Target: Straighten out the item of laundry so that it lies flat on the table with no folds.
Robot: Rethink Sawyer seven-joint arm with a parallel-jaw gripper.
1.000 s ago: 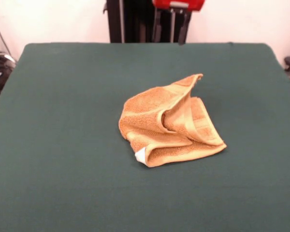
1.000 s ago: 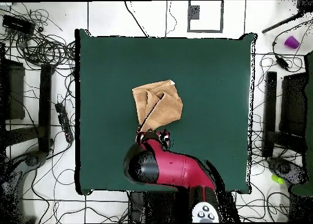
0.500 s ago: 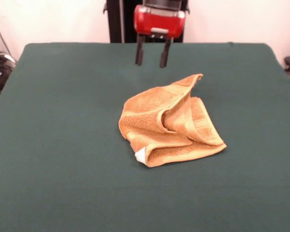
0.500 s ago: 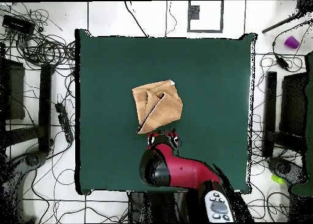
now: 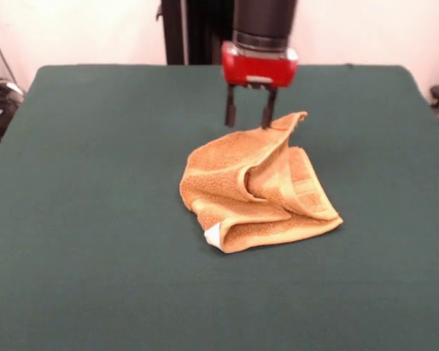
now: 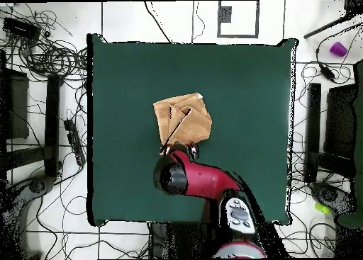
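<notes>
Towel (image 5: pixel 257 191) still bunched: several layers folded over each other, one band edge curling up into a raised flap just beside and below the gripper (image 5: pixel 248 115). White tag (image 5: pixel 213 234) showing at the corner farthest from the gripper, toward the camera in front view. Sits mid-surface (image 5: pixel 95 183), plenty of bare green felt on every side for spreading. Overhead confirms a compact, roughly square bundle (image 6: pixel 183 120) with a diagonal crease, gripper end of the arm right at its edge.

Gripper hovering above the towel's rear edge, fingers (image 5: pixel 230 114) parted with a clear gap, nothing between them, tips close to the raised flap but apparently not touching cloth.

Progress judgement: essentially none done. No corner pulled out, no fold undone. Remaining: grab an edge or corner, drag it outward, repeat for the other overlapped layers until flat.
</notes>
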